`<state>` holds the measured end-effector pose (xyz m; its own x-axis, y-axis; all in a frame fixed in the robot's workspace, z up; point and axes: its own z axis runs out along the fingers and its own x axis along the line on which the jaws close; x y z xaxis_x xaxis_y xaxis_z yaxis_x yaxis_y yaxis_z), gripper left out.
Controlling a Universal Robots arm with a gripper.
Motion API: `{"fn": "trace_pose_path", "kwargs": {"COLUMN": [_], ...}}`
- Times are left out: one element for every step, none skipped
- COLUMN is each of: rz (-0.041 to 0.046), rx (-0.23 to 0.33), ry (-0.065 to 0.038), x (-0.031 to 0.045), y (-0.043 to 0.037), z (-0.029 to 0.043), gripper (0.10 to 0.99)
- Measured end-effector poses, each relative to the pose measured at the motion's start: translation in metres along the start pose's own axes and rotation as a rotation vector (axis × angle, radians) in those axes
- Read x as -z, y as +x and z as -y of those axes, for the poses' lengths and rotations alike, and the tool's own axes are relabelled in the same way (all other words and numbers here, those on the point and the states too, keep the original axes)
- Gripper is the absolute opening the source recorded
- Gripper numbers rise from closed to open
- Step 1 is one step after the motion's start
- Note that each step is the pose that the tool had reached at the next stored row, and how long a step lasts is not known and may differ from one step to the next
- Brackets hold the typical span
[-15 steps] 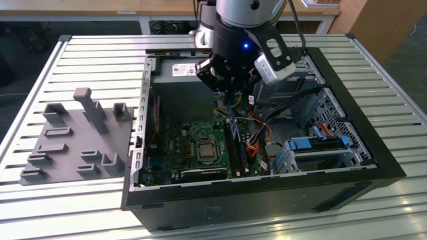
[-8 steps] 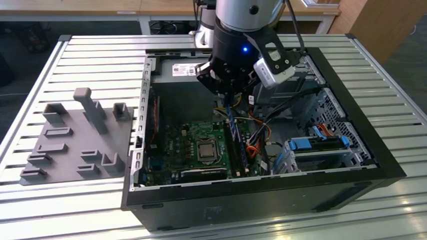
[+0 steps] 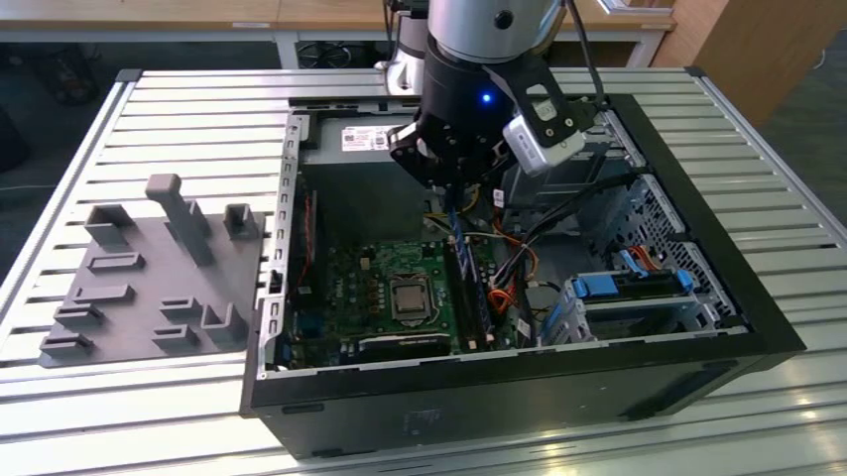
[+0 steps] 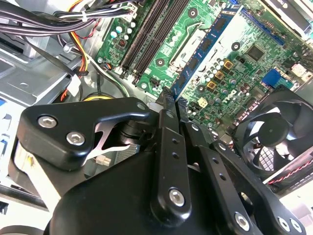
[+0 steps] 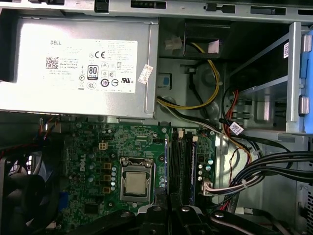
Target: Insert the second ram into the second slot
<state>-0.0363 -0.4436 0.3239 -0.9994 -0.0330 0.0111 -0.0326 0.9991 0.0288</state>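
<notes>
My claw point(image 4: 175, 104) is nearly closed. Its two black fingers point(image 4: 168, 110) are pinched on the near end of the second ram point(image 4: 205, 49), leaving only the board's thickness between them. In the second wrist view the blue stick with its dark chips runs away from the fingertips, out over the green motherboard point(image 4: 230, 73). It lies alongside the black memory slots point(image 4: 151, 29) but is seated in none of them.

In the exterior view the stick point(image 3: 453, 220) hangs straight down below the claw point(image 3: 451, 188). It is inside the open computer case point(image 3: 530, 397), above the far end of the slots point(image 3: 473, 288).

The arm point(image 3: 483, 40) comes down from the exterior view's top edge with its wrist pointing straight into the case. A small blue light point(image 3: 486, 97) glows on the wrist, and a silver camera box point(image 3: 543, 134) sits on the side toward the exterior view's right.

The case lies on its side on the slatted metal counter point(image 3: 198, 109). A grey moulded fixture point(image 3: 146, 288) lies to the exterior view's left of it.

In the first wrist view I see the grey power supply point(image 5: 29, 63) carrying a large white printed label point(image 5: 93, 63), with a small tilted sticker point(image 5: 145, 74) near its edge. Below it are the processor socket point(image 5: 134, 183) and the slots point(image 5: 182, 161). A black fan point(image 4: 274, 132) sits at the board's edge in the second wrist view.
</notes>
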Motion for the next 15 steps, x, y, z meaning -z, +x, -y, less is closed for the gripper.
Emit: {"fn": "trace_pose_path", "kwargs": {"rz": [0.0, -0.0001, -0.0001, -0.0001, 0.0, 0.0, 0.0, -0.0001, -0.0001, -0.0001, -0.0001, -0.0001, -0.0001, -0.0001, -0.0001], "rx": [0.0, 0.0, 0.0, 0.0, 0.0, 0.0, 0.0, 0.0, 0.0, 0.0, 0.0, 0.0, 0.0, 0.0, 0.0], "ry": [0.0, 0.0, 0.0, 0.0, 0.0, 0.0, 0.0, 0.0, 0.0, 0.0, 0.0, 0.0, 0.0, 0.0, 0.0], "x": [-0.0002, -0.0012, -0.0014, -0.0017, -0.002, -0.0025, -0.0029, -0.0032, -0.0035, -0.0038, -0.0043, -0.0047, -0.0052, -0.0057, -0.0063], "y": [0.0, 0.0, 0.0, 0.0, 0.0, 0.0, 0.0, 0.0, 0.0, 0.0, 0.0, 0.0, 0.0, 0.0, 0.0], "z": [0.0, 0.0, 0.0001, 0.0001, 0.0001, 0.0001, 0.0001, 0.0001, 0.0001, 0.0001, 0.0001, 0.0001, 0.0002, 0.0002, 0.0002], "gripper": [0.137, 0.137, 0.137, 0.137, 0.137, 0.137, 0.137, 0.137, 0.137, 0.137, 0.137, 0.137, 0.137, 0.137, 0.137]}}
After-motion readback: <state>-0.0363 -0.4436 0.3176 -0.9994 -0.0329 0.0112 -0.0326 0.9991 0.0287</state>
